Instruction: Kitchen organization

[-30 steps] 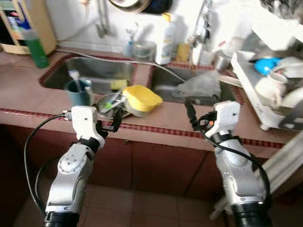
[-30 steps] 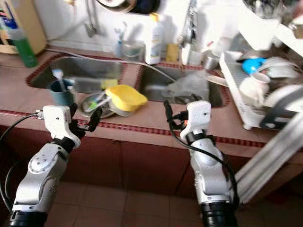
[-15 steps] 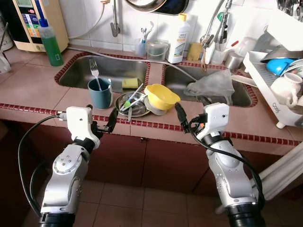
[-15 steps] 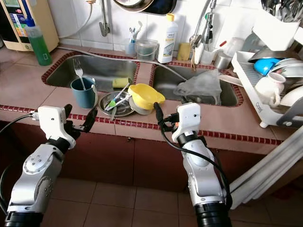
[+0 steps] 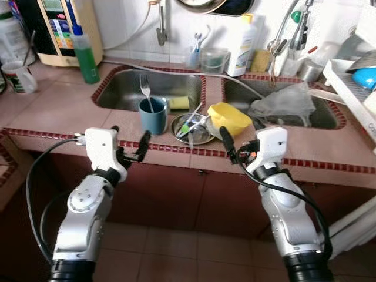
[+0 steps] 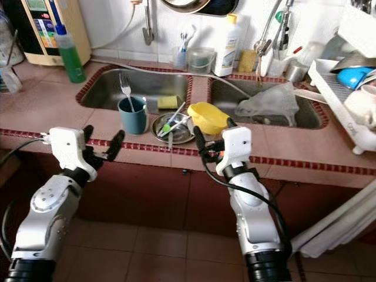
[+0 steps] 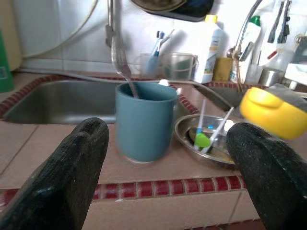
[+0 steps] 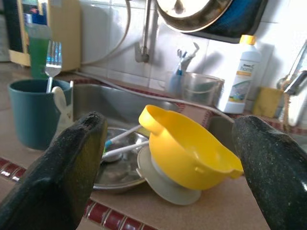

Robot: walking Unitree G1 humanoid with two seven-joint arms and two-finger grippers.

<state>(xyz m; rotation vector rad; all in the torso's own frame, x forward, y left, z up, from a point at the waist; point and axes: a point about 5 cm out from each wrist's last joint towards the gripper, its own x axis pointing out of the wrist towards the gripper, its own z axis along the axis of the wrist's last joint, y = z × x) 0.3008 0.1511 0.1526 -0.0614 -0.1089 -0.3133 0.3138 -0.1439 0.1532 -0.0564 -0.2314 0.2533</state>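
On the far left of the tiled worktop (image 5: 53,111) a green bottle (image 5: 87,51) stands by a beige appliance (image 5: 59,26), well apart from the work. Nearer the middle, the left gripper (image 5: 130,147) hangs just off the worktop's front edge with its fingers spread wide and nothing between them; the left wrist view looks straight at the teal cup (image 7: 145,120), which suggests that cup is being lined up for a grasp. A fork (image 5: 145,91) stands in the cup, prongs up, so tipping it carelessly could spill the fork. Just beside the cup lies a steel plate (image 5: 192,130) holding loose utensils, and a yellow bowl (image 5: 229,118) leans tilted against another dish at the plate's right rim. The right gripper (image 5: 235,144), also wide open and empty, faces this bowl from the worktop's edge. Behind, the double sink (image 5: 126,94) holds a sponge and a crumpled clear bag (image 5: 282,106); a dish rack (image 6: 346,88) waits at far right, likely the destination for washed pieces.
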